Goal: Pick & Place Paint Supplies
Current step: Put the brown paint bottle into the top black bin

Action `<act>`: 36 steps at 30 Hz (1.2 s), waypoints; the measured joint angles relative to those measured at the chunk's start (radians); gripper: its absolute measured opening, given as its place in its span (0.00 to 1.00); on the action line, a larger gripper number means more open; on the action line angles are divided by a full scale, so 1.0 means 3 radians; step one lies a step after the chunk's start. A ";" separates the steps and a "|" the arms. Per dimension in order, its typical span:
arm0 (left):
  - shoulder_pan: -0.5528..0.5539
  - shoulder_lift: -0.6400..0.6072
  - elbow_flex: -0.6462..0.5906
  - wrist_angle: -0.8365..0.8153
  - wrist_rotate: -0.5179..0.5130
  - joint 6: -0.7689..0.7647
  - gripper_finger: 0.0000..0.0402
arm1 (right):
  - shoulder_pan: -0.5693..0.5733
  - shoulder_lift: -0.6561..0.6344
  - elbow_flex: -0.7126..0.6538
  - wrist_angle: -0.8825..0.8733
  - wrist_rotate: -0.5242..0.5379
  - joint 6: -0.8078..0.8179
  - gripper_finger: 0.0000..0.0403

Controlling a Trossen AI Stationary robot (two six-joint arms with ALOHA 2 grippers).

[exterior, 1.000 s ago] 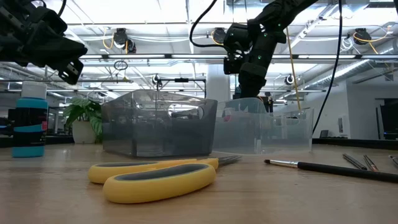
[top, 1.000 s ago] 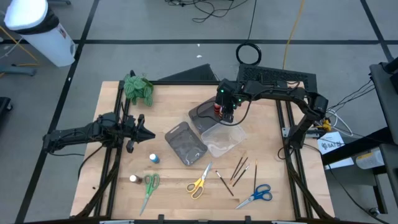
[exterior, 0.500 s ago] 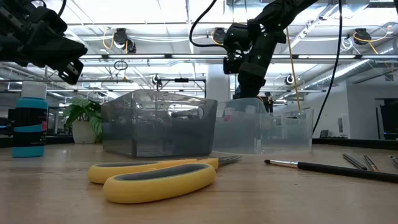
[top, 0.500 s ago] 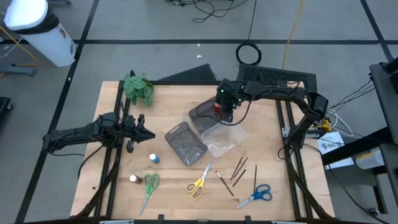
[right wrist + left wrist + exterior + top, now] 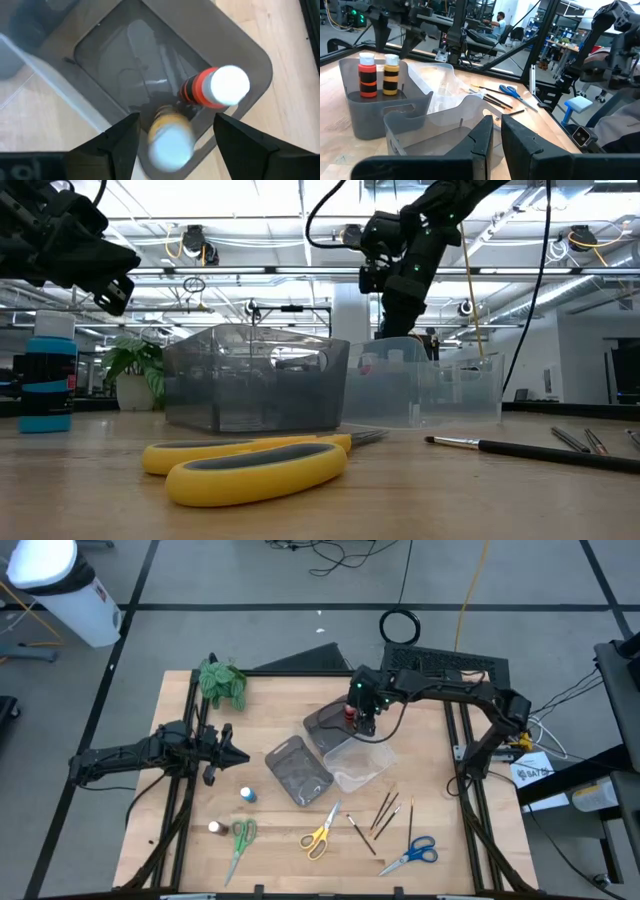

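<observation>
Paint bottles (image 5: pixel 200 102) blurred in grey tray (image 5: pixel 250 60), right hand (image 5: pixel 172 132) spread above, left hand (image 5: pixel 496 131) pressed together.

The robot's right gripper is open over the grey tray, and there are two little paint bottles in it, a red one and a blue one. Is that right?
Almost. The right gripper is open over the grey tray, and two bottles stand in it, but none is blue. The left wrist view shows a red paint bottle beside a yellow-orange paint bottle. The blue paint bottle stands out on the table, in the high view.
</observation>
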 joint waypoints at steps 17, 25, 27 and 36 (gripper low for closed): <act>0.0001 0.0001 -0.0001 0.0000 0.0000 0.0000 0.12 | 0.0446 -0.1547 0.0006 -0.0214 0.0224 0.0451 0.57; 0.0000 0.0000 -0.0001 0.0000 0.0001 0.0000 0.12 | 0.0948 -0.1873 0.0006 -0.0296 0.0220 0.0623 0.55; 0.0001 0.0001 0.0001 0.0000 0.0001 0.0000 0.12 | 0.1053 -0.1882 0.0006 -0.0322 0.0220 0.0624 0.55; 0.0000 0.0000 -0.0001 0.0000 0.0001 0.0000 0.12 | 0.1340 -0.1867 0.0005 -0.0371 0.0229 0.0737 0.53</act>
